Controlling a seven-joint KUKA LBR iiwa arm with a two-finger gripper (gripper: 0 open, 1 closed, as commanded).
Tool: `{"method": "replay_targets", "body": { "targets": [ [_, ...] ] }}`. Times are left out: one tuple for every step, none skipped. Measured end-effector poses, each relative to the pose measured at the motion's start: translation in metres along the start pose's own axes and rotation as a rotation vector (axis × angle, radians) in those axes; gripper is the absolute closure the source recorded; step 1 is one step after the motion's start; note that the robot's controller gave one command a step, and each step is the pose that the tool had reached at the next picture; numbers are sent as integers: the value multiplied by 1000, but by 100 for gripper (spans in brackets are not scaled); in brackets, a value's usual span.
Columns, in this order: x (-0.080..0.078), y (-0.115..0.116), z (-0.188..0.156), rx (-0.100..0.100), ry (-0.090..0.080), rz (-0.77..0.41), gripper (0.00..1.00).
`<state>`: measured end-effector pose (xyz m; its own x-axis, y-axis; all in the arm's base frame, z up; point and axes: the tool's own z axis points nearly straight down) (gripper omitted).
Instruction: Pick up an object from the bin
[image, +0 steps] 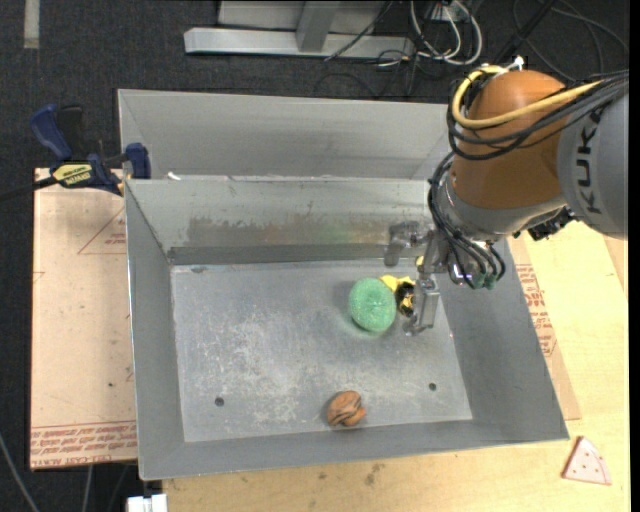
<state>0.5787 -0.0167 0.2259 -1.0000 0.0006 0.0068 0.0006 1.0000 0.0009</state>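
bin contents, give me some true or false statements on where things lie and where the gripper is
1. A green round thing lies on the bin floor, toward the view's right. True.
2. The brown ball rests against the far wall. False: it lies near the floor's front edge.
3. The gripper is down close beside the green round thing. True.
4. The bin holds a heap of many things. False: three lie apart, the third a small yellow and black thing by the gripper.

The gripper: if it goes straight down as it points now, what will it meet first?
Likely the small yellow-and-black thing by the gripper, beside the green ball; else the bin floor. Depth is unclear.
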Motion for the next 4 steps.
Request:
{"method": "replay_targets", "body": {
  "targets": [
    [-1,0,-5,0,-9,0,0],
    [-8,4,35,0,-18,40,0],
    [0,-12,90,-2,-9,164,0],
    [-16,8,123,1,-11,149,0]
  ]
}}
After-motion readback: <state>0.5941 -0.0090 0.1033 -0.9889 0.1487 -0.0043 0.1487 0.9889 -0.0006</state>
